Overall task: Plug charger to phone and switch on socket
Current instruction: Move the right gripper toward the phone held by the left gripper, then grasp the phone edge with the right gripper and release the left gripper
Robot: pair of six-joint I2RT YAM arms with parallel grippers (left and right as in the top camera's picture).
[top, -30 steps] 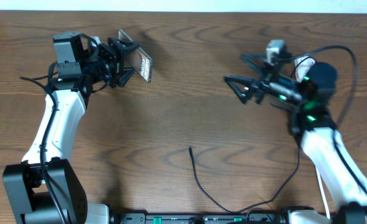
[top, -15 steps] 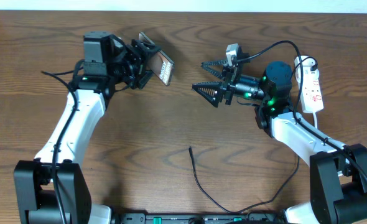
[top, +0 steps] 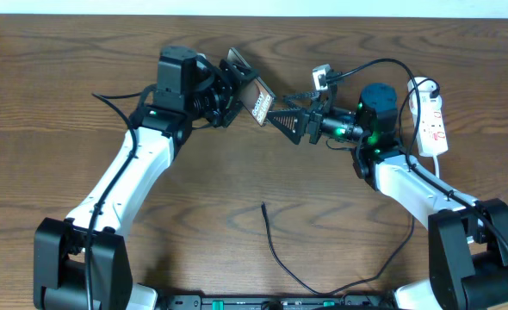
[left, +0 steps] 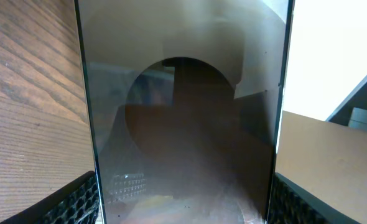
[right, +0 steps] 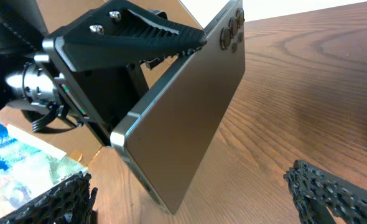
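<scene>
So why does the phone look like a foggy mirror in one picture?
Left wrist view: the phone fills the frame, and its glossy face mirrors hazy shapes, so it looks foggy. Right wrist view: its back looks matte and sharp, with only a soft sheen. Overhead view: it is small and evenly lit.

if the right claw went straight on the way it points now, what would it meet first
The phone, held off the table by the left claw. The open right claw points straight at it; heights seem matched, though depth is unclear.
</scene>
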